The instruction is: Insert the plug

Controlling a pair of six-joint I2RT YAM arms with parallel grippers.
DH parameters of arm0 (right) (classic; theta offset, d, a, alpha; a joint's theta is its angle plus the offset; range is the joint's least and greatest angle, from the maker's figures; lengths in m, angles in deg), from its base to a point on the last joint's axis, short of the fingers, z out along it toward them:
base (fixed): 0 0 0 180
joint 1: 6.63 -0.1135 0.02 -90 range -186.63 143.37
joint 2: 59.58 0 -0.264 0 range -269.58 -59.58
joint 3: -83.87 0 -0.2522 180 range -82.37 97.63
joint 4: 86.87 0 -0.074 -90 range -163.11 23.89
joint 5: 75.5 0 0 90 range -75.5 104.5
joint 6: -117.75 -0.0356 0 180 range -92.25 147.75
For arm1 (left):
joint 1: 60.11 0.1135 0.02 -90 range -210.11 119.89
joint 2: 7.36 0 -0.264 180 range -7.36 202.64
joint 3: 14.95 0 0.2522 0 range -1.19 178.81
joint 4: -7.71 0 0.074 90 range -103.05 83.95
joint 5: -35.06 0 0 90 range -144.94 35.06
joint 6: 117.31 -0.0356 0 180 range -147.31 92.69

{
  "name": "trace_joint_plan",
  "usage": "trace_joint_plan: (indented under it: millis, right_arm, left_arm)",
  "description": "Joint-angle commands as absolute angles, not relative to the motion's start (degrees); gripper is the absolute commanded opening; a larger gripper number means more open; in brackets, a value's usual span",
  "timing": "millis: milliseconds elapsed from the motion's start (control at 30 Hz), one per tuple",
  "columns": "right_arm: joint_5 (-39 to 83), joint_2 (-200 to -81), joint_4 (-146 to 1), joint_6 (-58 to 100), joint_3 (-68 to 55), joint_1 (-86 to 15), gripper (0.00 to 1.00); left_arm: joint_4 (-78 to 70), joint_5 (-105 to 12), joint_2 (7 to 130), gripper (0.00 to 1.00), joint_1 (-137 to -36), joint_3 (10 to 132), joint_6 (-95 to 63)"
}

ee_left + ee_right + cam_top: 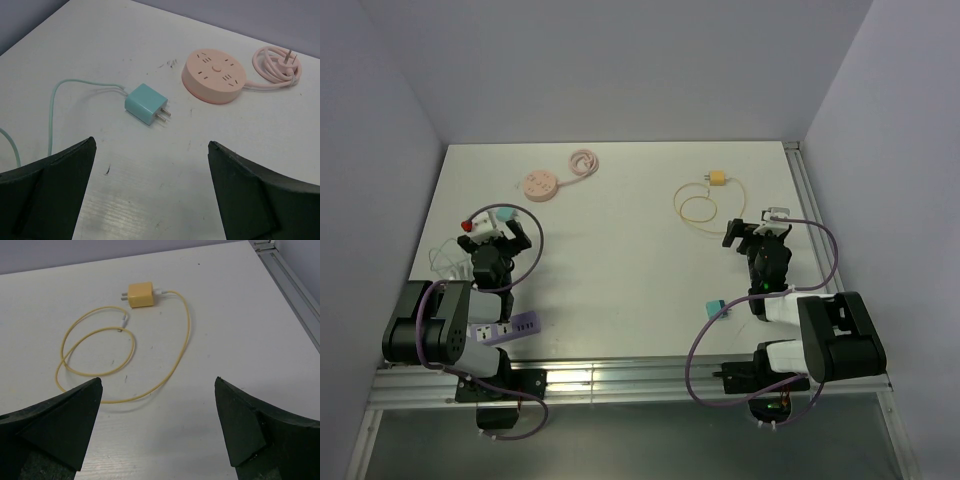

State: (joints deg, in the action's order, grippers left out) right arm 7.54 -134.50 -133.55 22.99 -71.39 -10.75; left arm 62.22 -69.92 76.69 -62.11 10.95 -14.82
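A teal plug (146, 103) lies on the white table with its two prongs pointing right toward a round pink power strip (214, 75); in the top view the plug (505, 214) sits just ahead of my left gripper (503, 232). My left gripper (151, 145) is open and empty, a short way behind the teal plug. A yellow plug (140, 294) with a looped yellow cable (125, 360) lies ahead of my right gripper (157, 382), which is also open and empty. From above, the yellow plug (718, 179) is up and left of the right gripper (758, 228).
The pink strip's coiled cord (274, 64) lies to its right. A white camera with a red part (473, 222) sits on the left arm's wrist. A purple power strip (510, 328) and another teal plug (717, 307) lie near the arm bases. A metal rail (295, 285) runs along the table's right edge.
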Motion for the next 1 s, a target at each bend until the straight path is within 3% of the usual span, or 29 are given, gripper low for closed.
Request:
trace_joint_plan:
  millis: [0, 100, 267, 367, 467, 667, 733, 833, 967]
  right_arm:
    - [7.7, -133.9, -136.4, 24.1, -69.9, -10.4, 1.00]
    - [7.6, -133.9, -136.4, 24.2, -69.9, -10.3, 1.00]
    - [7.8, -133.9, -136.7, 24.1, -70.2, -10.3, 1.00]
    - [11.9, -132.8, -139.2, 25.7, -72.5, -10.4, 1.00]
    - [11.2, -131.5, -140.4, 26.3, -72.8, -10.6, 1.00]
    - [5.0, -127.6, -133.4, 29.1, -71.0, -14.4, 1.00]
    - [1.6, -125.5, -132.1, 29.0, -71.2, -15.7, 1.00]
    - [-3.6, -122.6, -122.4, 27.9, -67.7, -18.1, 1.00]
    - [-6.5, -119.5, -112.7, 23.3, -63.8, -19.4, 1.00]
  left_arm:
    - [65.2, -70.9, 75.9, 1.00, -62.0, 11.8, -16.1]
    - [63.9, -73.3, 72.6, 1.00, -62.1, 11.6, -15.5]
    - [46.7, -83.9, 59.8, 0.99, -64.7, 15.3, -12.3]
    - [39.8, -81.5, 51.5, 1.00, -66.9, 17.0, -9.7]
    - [30.6, -87.3, 46.4, 1.00, -69.0, 19.2, 0.0]
    - [20.7, -80.5, 40.9, 0.99, -69.8, 20.3, 11.3]
    - [16.9, -83.7, 39.8, 0.99, -69.8, 21.7, 14.9]
    - [-1.3, -89.3, 38.6, 1.00, -69.8, 28.1, 26.2]
    - [-5.2, -85.4, 39.7, 1.00, -69.8, 33.6, 18.7]
